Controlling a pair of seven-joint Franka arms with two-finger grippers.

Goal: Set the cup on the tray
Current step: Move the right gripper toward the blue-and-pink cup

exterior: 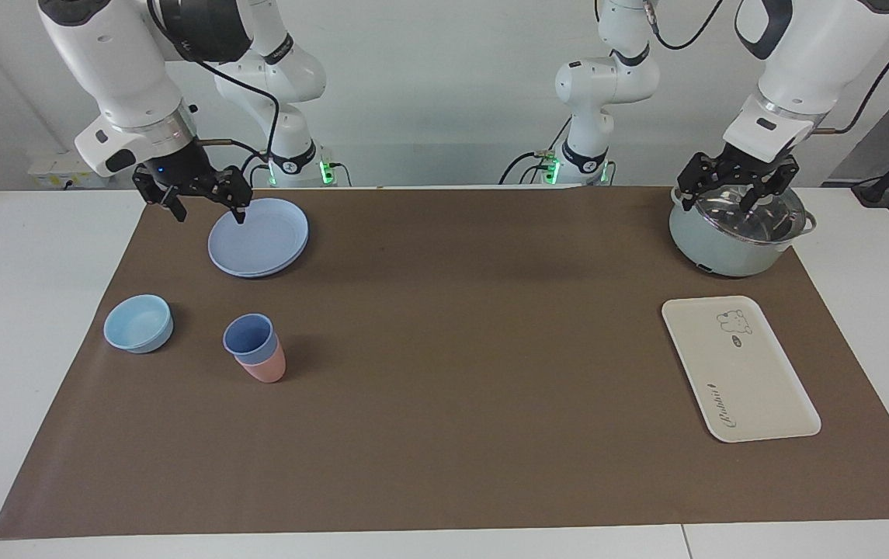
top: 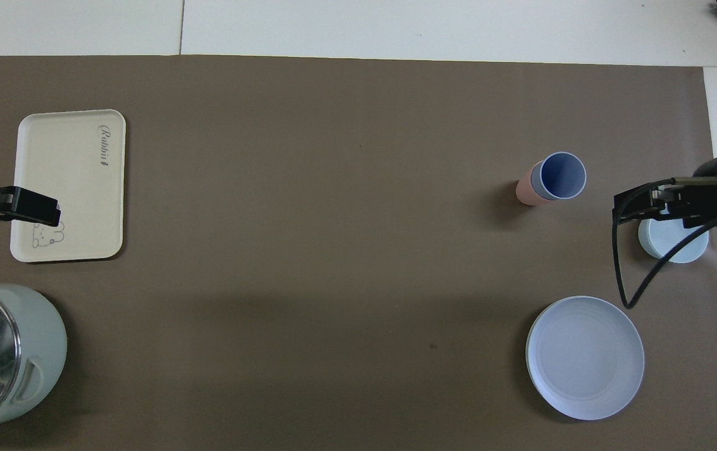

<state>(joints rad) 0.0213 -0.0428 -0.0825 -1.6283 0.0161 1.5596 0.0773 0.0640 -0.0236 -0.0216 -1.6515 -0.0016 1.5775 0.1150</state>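
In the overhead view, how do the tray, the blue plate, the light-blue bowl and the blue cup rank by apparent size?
1. tray
2. blue plate
3. light-blue bowl, partly covered by the right gripper
4. blue cup

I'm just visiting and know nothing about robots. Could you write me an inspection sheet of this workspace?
Surface: brown mat on a white table.
Job's things: cup nested upright in a pink cup; tray at the left arm's end.
Clutter: bowl, plate, lidded pot.
Grippers: right tool open high above the mat; left tool open over the pot.
Cables: black cable loops off the right arm.
Surroundings: white wall.
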